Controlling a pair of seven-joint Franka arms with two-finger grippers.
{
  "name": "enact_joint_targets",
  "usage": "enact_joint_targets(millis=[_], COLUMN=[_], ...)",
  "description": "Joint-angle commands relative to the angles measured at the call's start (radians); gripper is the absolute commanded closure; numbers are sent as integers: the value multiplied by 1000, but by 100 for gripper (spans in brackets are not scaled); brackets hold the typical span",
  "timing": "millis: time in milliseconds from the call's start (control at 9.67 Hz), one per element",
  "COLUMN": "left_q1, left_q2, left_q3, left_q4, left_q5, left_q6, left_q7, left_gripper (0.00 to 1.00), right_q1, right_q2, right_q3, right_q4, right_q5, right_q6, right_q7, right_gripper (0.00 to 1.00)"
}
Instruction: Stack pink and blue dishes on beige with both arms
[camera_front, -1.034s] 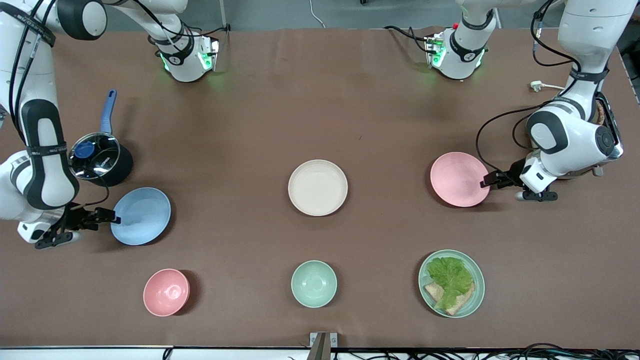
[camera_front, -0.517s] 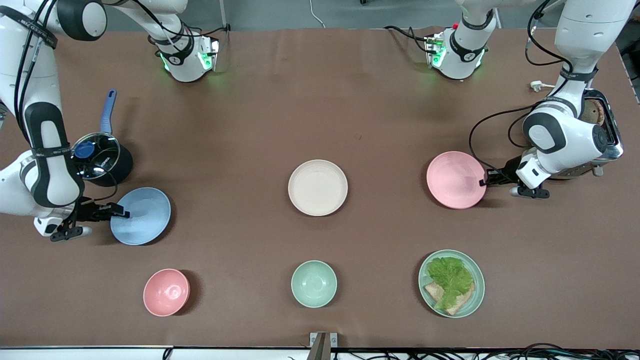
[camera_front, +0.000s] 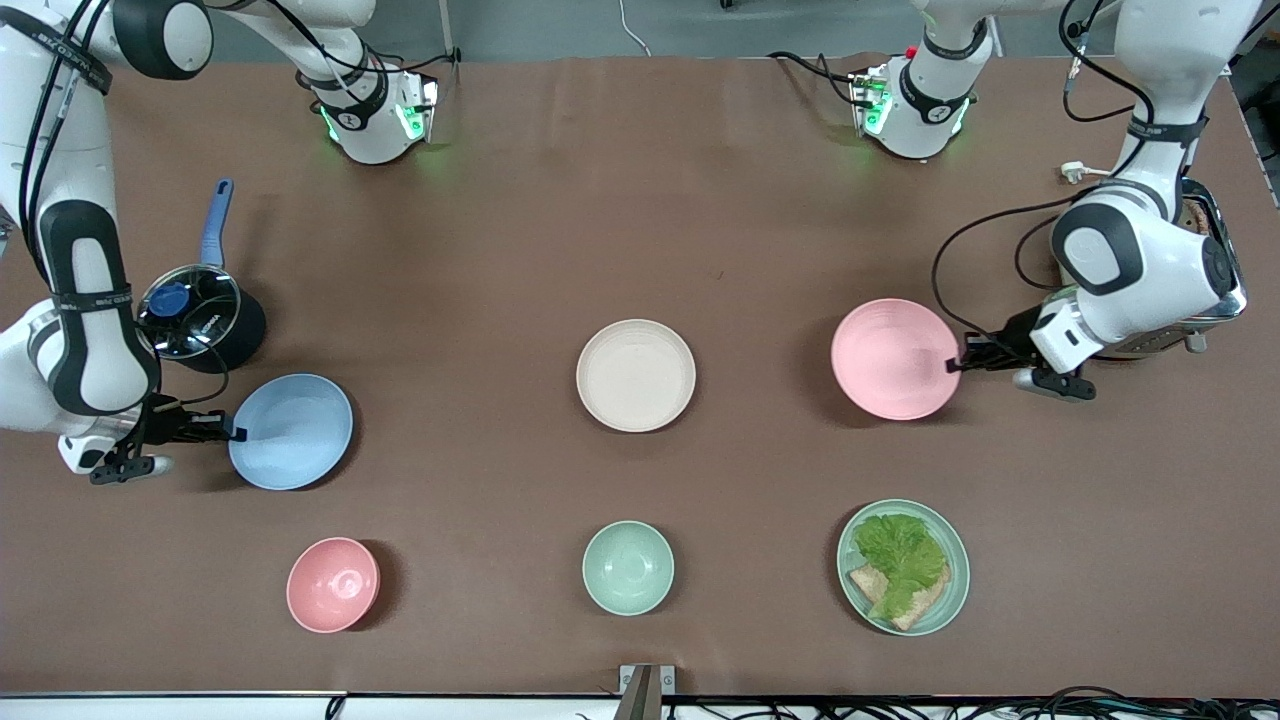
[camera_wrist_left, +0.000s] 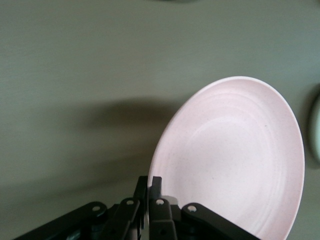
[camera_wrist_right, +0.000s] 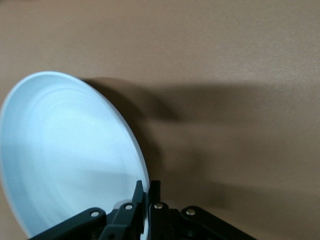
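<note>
You had four shallow round matte plates: one pale pink (camera_front: 890, 358), one light blue (camera_front: 292, 431), one cream-beige (camera_front: 636, 375), and one mint-green with lettuce (camera_front: 903, 566). Two smaller, deeper bowls sat at the bottom of the frame, one pink (camera_front: 333, 584), one mint-green (camera_front: 628, 567). One black lidded pot with a blue handle (camera_front: 203, 310) stood at upper left.

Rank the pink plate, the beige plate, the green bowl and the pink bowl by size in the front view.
1. pink plate, lifted in the left gripper, so perhaps only nearer the camera
2. beige plate
3. green bowl and pink bowl, alike
</note>
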Motion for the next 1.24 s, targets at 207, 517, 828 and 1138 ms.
enact_joint_targets(millis=[207,517,828,1138], left_q1=[-18,-113,-234,-270], left_q2=[110,258,351,405], left_q3=[-371,-485,-482,-465], left_q4=[38,79,122,142], left_q5=[-5,-4,-5,-1], left_q6=[274,517,634,649], left_q7=[-490,-674,-747,-747], left_gripper=[100,100,99,93], right_q1=[35,88,95,93], right_q2=[-146,-293,-427,-470], right_q3=[-27,-10,134,289], right_q4=[65,56,1,-33], right_q5=[-65,-91,-169,-171], right_q6=[-219,-345,-364,-347], right_q7=[231,438,685,880], right_gripper=[100,100,99,99])
